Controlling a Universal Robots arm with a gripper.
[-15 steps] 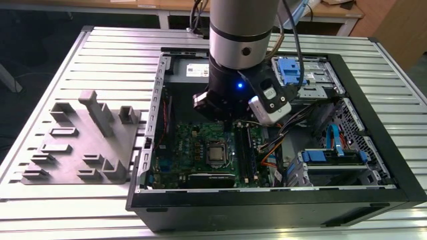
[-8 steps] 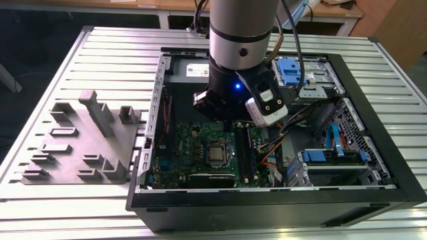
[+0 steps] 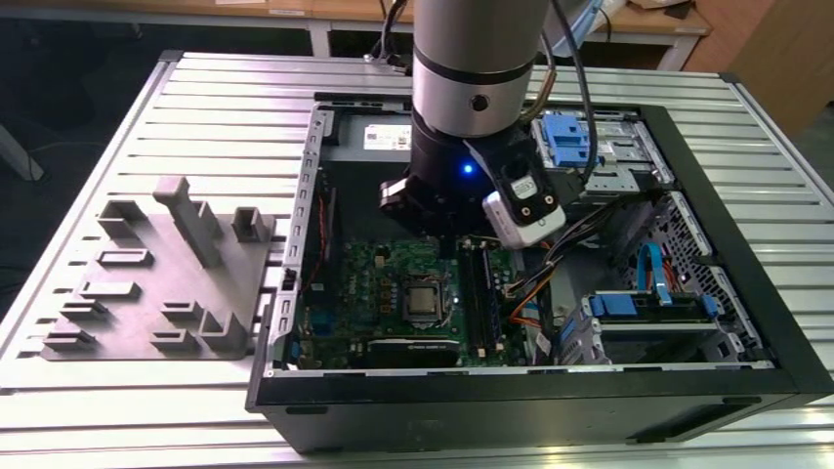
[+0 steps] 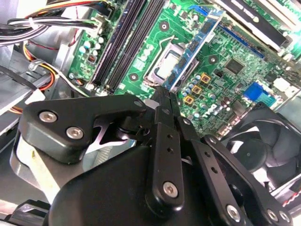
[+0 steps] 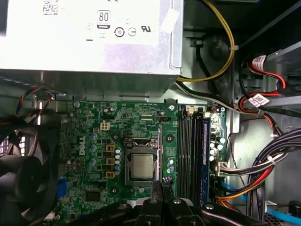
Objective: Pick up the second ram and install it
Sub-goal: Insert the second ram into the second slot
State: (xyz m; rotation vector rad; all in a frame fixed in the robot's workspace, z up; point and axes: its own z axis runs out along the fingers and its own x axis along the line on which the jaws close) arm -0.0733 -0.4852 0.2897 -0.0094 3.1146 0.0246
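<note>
White label [image 5: 106,21] on power supply box [image 5: 56,56], first wrist view: lines of print, a boxed number, round certification marks; not transcribed. In the exterior view, small white sticker [image 3: 387,136] on that box, illegible. White vertical logo print on motherboard [image 5: 141,122], next to fan [image 5: 23,174]. White-and-red tags [image 5: 257,100] on cables, too small to read. Blue strip on the second ram [image 4: 194,44], clamped in the pincer [image 4: 164,92], second wrist view: markings unreadable.
</note>
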